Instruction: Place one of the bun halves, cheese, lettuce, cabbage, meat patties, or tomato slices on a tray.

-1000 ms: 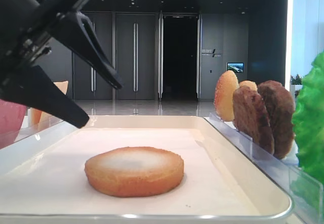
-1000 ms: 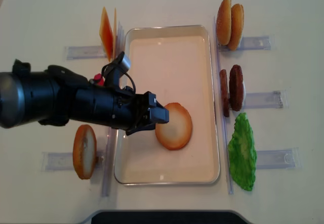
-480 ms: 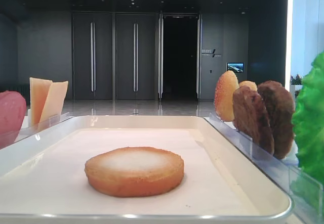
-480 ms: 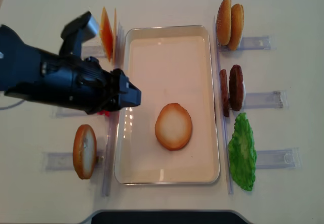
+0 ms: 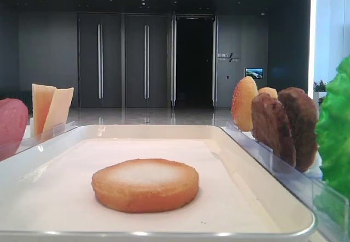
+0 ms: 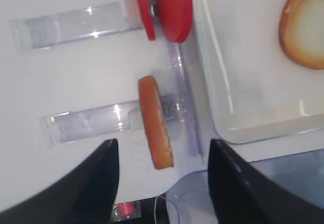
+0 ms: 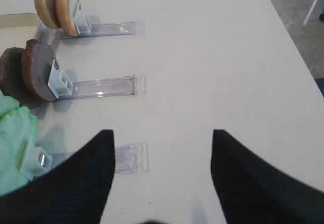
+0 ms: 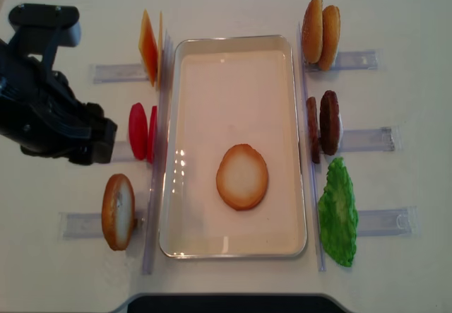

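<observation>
My left pincer [image 6: 162,183] hangs spread and empty over the surface [image 8: 395,16], off the left side of the tray [image 8: 233,251]. Straight below it, one of the bun halves [image 6: 155,122] stands on edge in a clear holder [image 6: 86,124], and the tomato slices [image 6: 172,6] stand upright in the next holder along.

My right pincer [image 7: 162,178] is spread too, gripping nothing, above bare surface to the right of the tray. From there I see the meat patties [image 7: 35,71] upright in their holder, two speckled bun tops [image 7: 56,4] beyond them, and the lettuce [image 7: 15,148] at my left edge.

The other bun half [image 8: 242,176] lies flat on the tray, pale face up, towards its near end and clear of the rim. The cheese [image 8: 150,47] stands on edge just outside the tray's far left corner.
</observation>
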### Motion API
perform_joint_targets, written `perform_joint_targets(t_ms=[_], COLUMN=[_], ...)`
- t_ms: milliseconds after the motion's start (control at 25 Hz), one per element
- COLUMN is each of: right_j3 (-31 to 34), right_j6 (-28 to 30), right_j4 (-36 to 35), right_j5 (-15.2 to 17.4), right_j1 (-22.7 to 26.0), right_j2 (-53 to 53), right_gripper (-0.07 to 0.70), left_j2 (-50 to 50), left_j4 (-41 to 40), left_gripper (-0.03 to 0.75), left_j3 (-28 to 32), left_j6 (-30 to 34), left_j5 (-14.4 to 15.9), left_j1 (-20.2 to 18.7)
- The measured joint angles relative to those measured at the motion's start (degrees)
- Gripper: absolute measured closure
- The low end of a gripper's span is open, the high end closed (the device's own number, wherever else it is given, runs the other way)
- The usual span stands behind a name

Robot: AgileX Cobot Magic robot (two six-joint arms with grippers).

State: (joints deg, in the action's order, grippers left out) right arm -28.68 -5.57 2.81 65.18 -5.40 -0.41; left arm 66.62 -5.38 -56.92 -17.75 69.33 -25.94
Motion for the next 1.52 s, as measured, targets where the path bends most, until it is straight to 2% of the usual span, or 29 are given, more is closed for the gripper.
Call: perform_joint_targets(t_ms=[160, 240, 320, 560, 640, 720, 920, 1080, 1280, 1520], right_j3=[0.0, 0.0, 0.0, 0.0, 0.0, 0.0, 0.0, 0.0, 0.0, 0.0], right_j6=[0.0, 0.0, 0.0, 0.0, 0.0, 0.0, 0.0, 0.0, 0.0, 0.0], right_j4=[0.0, 0.0, 0.0, 0.0, 0.0, 0.0, 0.0, 0.0, 0.0, 0.0], right_j5=[0.0, 0.0, 0.0, 0.0, 0.0, 0.0, 0.0, 0.0, 0.0, 0.0], right_j1=[0.0, 0.0, 0.0, 0.0, 0.0, 0.0, 0.0, 0.0, 0.0, 0.0], right_j2=[0.0, 0.0, 0.0, 0.0, 0.0, 0.0, 0.0, 0.0, 0.0, 0.0], right_gripper=[0.202, 0.202, 0.202, 0.202, 0.202, 0.202, 0.202, 0.202, 0.202, 0.202], left_j2=[0.0, 0.0, 0.0, -0.1, -0.2, -0.4, -3.3, -9.9, -24.5, -44.4], left_j4=[-3.1, -3.5, -3.4, -2.6, -1.9, -1.2, -1.4, 0.3, 2.9, 2.5], left_gripper=[0.286, 0.286, 0.286, 0.286, 0.286, 0.286, 0.286, 0.291, 0.334, 0.358], left_j3=[0.0, -0.1, -0.1, -0.1, -0.1, -0.1, 1.9, 7.1, 14.0, 21.8], left_j6=[-0.1, -0.1, 0.8, 7.5, 9.7, 11.7, 12.9, 14.1, 17.7, 18.4], left_j5=[0.7, 0.7, 0.7, 0.7, 0.7, 0.7, 0.7, 0.7, 1.2, 1.4], left_j1=[0.0, 1.6, 5.2, 21.9, 25.9, 28.3, 29.1, 28.7, 28.1, 28.0])
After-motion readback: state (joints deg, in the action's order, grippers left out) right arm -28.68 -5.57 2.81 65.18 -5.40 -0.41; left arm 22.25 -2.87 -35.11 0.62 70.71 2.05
